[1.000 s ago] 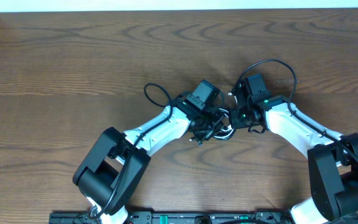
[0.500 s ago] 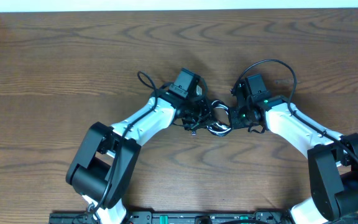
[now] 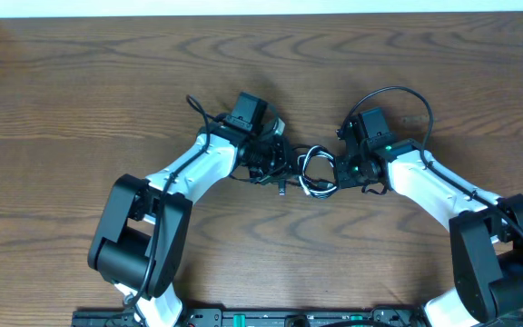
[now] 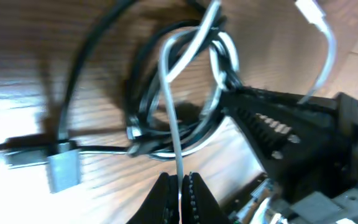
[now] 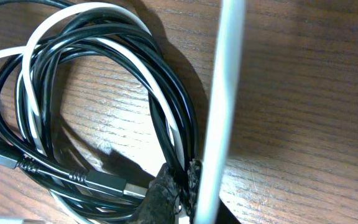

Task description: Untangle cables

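The tangled cables (image 3: 314, 174) lie between my two grippers at the table's middle. In the right wrist view the black cable (image 5: 67, 81) coils in several loops with the white cable (image 5: 92, 12) woven through them. My left gripper (image 4: 180, 193) is shut on a strand of the white cable (image 4: 169, 93), which runs taut up into the bundle. My right gripper (image 5: 180, 186) is shut on the black loops at the bundle's edge. A blurred white strand (image 5: 222, 106) crosses close in front of the right wrist camera. A black plug end (image 5: 107, 182) lies inside the coil.
The brown wooden table (image 3: 80, 82) spreads all around the arms. A grey plug (image 4: 63, 169) on a black cord lies left of the bundle in the left wrist view. The thick black wire of the right arm (image 3: 407, 94) arcs over its wrist.
My left gripper has moved left and slightly away, pulling the white strand with it and stretching the bundle out. The right arm has held still.
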Controlling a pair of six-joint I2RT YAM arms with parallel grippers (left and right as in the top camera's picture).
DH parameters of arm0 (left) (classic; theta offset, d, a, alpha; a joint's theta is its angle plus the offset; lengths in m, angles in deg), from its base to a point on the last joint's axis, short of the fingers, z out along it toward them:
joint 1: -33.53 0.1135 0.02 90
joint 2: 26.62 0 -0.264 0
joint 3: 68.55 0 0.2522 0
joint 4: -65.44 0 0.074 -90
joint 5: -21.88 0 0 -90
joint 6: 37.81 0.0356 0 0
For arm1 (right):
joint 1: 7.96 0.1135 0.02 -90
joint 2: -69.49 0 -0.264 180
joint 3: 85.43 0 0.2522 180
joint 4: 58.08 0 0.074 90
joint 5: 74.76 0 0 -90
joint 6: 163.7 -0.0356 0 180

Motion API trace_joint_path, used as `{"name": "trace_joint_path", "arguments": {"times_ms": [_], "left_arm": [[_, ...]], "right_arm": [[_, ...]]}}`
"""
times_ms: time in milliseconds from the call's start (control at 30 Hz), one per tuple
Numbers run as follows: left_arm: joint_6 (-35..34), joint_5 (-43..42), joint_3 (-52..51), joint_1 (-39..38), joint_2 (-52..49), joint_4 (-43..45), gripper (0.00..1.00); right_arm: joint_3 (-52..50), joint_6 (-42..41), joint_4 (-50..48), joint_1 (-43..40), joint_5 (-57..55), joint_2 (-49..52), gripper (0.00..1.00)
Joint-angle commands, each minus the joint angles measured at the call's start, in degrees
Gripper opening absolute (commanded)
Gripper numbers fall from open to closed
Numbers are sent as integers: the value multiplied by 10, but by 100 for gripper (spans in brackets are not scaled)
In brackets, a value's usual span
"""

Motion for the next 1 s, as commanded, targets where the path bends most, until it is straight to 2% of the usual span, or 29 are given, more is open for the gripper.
{"name": "trace_joint_path", "arguments": {"times_ms": [0, 200, 333, 400, 433, 500, 567, 633, 767, 867, 967], "left_arm": [[38, 73, -2, 3, -9, -20, 8], [38, 237, -2, 3, -10, -71, 8], [38, 297, -2, 3, -10, -90, 8], [37, 287, -2, 3, -10, -92, 11], [38, 267, -2, 3, -9, -89, 17], [38, 220, 4, 3, -9, -88, 35], [54, 177, 14, 2, -9, -91, 41], [78, 157, 19, -3, -9, -93, 44], [118, 169, 18, -23, -9, -103, 51], [123, 199, 18, -37, -10, -119, 58], [126, 212, 18, -50, -10, -122, 59]], "right_arm": [[7, 3, -1, -1, 3, 5, 1], [7, 3, -3, -1, 3, 5, 1], [7, 2, -3, -1, 4, 5, 1], [7, 3, -3, -1, 3, 5, 1], [7, 2, -3, -1, 3, 5, 1], [7, 2, -3, -1, 3, 5, 1], [7, 2, -5, -1, 3, 5, 2], [7, 2, -5, -1, 3, 5, 2], [7, 2, -5, -1, 3, 5, 2], [7, 2, -5, -1, 3, 5, 2], [7, 2, -5, -1, 3, 5, 3]]}}
